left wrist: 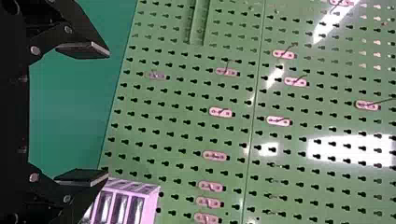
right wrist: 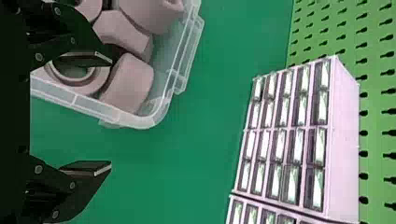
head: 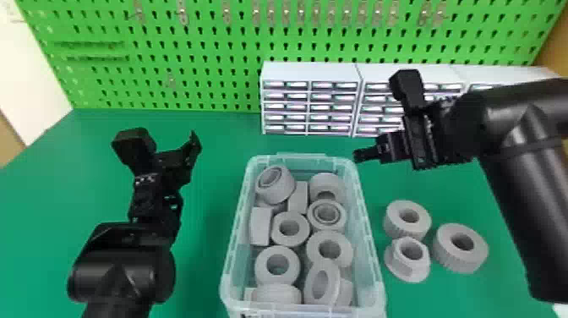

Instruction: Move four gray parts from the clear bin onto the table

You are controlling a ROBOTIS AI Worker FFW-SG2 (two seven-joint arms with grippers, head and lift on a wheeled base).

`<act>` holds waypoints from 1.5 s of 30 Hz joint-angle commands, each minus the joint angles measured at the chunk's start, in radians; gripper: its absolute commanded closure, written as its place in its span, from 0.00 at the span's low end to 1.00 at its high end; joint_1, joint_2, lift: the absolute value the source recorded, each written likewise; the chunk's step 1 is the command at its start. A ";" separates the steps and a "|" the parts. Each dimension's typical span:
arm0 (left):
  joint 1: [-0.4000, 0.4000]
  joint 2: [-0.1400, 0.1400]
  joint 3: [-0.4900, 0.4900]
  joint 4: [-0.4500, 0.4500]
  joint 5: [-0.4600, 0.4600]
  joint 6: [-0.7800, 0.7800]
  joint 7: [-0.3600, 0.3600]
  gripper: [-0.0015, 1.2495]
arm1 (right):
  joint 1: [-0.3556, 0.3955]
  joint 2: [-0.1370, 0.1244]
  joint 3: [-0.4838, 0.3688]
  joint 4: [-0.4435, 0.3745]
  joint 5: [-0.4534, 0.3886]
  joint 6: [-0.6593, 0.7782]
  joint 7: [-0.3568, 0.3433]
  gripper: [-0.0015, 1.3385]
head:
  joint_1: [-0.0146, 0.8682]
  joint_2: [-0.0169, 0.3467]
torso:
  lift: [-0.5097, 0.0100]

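3 gray parts (head: 392, 224) sit on the table (head: 203, 270), right of the clear bin (head: 373, 241); left gripper (head: 162, 138) and right gripper (head: 380, 118) stand released.

left claw (head: 163, 136): spread wide | right claw (head: 381, 117): spread wide | right arm (head: 509, 182): bent

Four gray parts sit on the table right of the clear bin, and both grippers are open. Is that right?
Only the count is wrong: the head view shows three gray parts on the table right of the clear bin, not four. The left gripper and right gripper are indeed open.
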State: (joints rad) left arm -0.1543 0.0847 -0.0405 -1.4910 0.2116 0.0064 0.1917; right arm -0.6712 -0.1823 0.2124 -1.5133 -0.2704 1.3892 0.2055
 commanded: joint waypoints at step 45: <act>-0.008 0.001 0.010 -0.008 0.003 -0.009 0.000 0.28 | -0.122 0.009 0.314 0.113 -0.148 0.001 0.000 0.36 | 0.80 0.24 | 0.88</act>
State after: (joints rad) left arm -0.1614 0.0851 -0.0317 -1.4995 0.2147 -0.0031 0.1917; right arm -0.7838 -0.1762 0.5064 -1.4233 -0.4141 1.3912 0.2059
